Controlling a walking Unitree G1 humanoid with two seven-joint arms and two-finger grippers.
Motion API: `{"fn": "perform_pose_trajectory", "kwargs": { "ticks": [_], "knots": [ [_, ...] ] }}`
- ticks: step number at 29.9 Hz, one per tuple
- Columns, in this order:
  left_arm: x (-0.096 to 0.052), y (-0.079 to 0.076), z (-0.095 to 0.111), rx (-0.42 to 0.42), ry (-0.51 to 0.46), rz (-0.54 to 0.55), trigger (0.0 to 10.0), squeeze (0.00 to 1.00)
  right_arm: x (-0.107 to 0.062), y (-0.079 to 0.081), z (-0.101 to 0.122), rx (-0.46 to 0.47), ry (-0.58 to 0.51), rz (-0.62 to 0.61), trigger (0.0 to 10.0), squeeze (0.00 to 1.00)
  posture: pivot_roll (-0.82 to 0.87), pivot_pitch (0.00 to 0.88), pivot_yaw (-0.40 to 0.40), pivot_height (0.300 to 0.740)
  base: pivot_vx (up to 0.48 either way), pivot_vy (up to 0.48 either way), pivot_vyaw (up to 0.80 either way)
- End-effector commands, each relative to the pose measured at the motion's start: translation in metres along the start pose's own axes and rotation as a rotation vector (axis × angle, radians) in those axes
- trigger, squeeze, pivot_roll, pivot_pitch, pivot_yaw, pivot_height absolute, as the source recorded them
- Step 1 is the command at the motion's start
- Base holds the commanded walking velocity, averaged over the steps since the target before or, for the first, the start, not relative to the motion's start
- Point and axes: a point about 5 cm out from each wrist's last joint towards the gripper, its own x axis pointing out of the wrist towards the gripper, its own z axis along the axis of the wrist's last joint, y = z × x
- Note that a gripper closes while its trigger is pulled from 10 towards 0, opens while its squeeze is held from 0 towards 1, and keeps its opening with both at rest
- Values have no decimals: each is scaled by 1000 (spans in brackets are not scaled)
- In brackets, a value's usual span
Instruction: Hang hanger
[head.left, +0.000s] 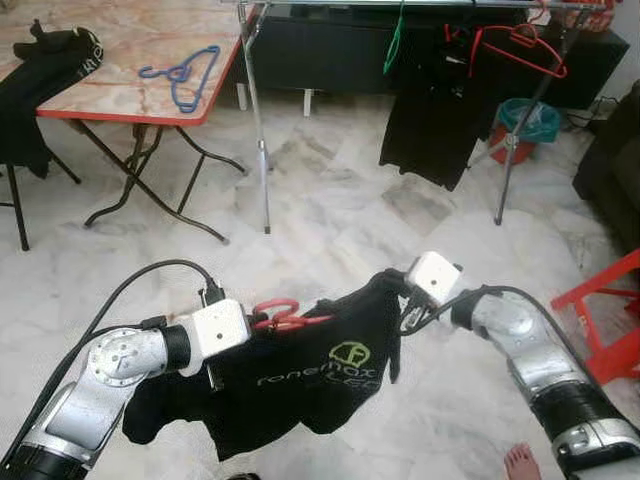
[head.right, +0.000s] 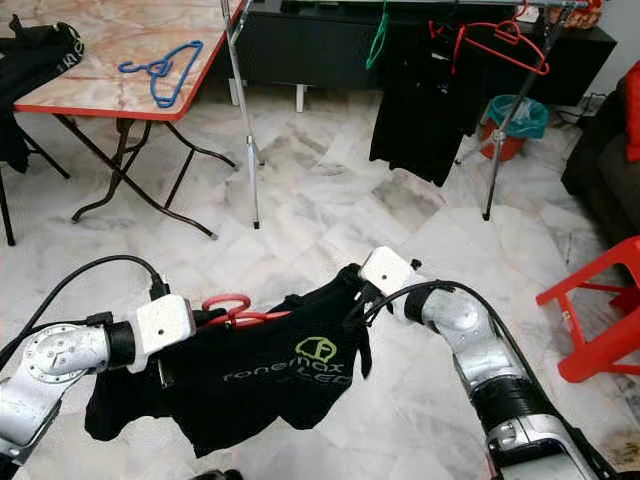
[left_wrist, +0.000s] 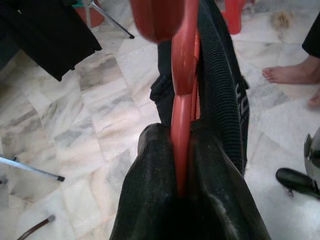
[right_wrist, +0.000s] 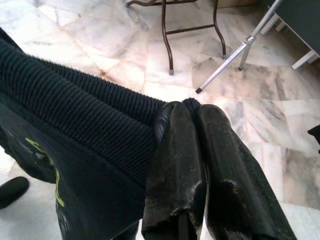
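A red hanger (head.left: 280, 315) carries a black T-shirt (head.left: 310, 375) with a green logo, held low in front of me over the marble floor. My left gripper (head.left: 258, 323) is shut on the hanger's neck (left_wrist: 181, 125), just below the hook. My right gripper (head.left: 402, 296) is shut on the shirt's ribbed collar (right_wrist: 85, 115), with both fingers (right_wrist: 175, 165) pressed together on the fabric. The metal clothes rack (head.left: 255, 100) stands a few steps ahead. A black shirt (head.left: 430, 130) on a red hanger and an empty green hanger hang from it.
At the far left a folding table (head.left: 130, 105) bears blue hangers (head.left: 180, 72) and a black garment (head.left: 45, 70). A teal bin (head.left: 528, 120) stands behind the rack, a red stool (head.left: 610, 320) at right. A person's bare foot (head.left: 522, 462) is near my right side.
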Motion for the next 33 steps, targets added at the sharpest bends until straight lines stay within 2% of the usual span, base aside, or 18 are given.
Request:
{"fn": "perform_pose_trajectory", "kwargs": {
  "ticks": [1, 3, 8, 12, 17, 21, 26, 29, 33],
  "knots": [
    [-8, 9, 8, 5, -34, 33, 10000, 0, -8, -10, -11, 11, 80, -47, 10000, 0, 54, 107, -62, 740, 0, 0, 0],
    [-15, 14, 11, -25, -58, 56, 10000, 0, -12, -9, -25, -19, 166, -60, 10000, 0, 54, 107, -62, 740, 0, 0, 0],
    [-21, 17, 16, -52, -88, 52, 10000, 0, -16, -10, -34, -6, 222, -81, 10000, 0, 58, 108, -61, 740, 0, 0, 0],
    [-30, 15, 23, -117, -129, -21, 10000, 0, -20, -14, -39, -11, 271, -110, 10000, 0, 58, 108, -61, 740, 0, 0, 0],
    [-41, 18, 28, -194, -178, -39, 10000, 0, -20, -14, -36, -13, 242, -102, 10000, 0, 57, 105, -60, 740, 0, 0, 0],
    [-47, 29, 31, -261, -259, 52, 10000, 0, -19, -13, -38, 8, 241, -118, 10000, 0, 58, 101, -61, 740, 0, 0, 0],
    [-53, 35, 34, -304, -306, 87, 10000, 0, -20, -13, -38, 19, 236, -126, 10000, 0, 56, 99, -62, 740, 0, 0, 0],
    [-59, 35, 36, -312, -315, 72, 10000, 0, -24, -17, -41, 22, 256, -151, 10000, 0, 57, 96, -62, 740, 0, 0, 0],
    [-70, 28, 38, -347, -312, -23, 10000, 0, -29, -22, -44, 21, 267, -174, 10000, 0, 58, 95, -61, 740, 0, 0, 0]
  ]
}}
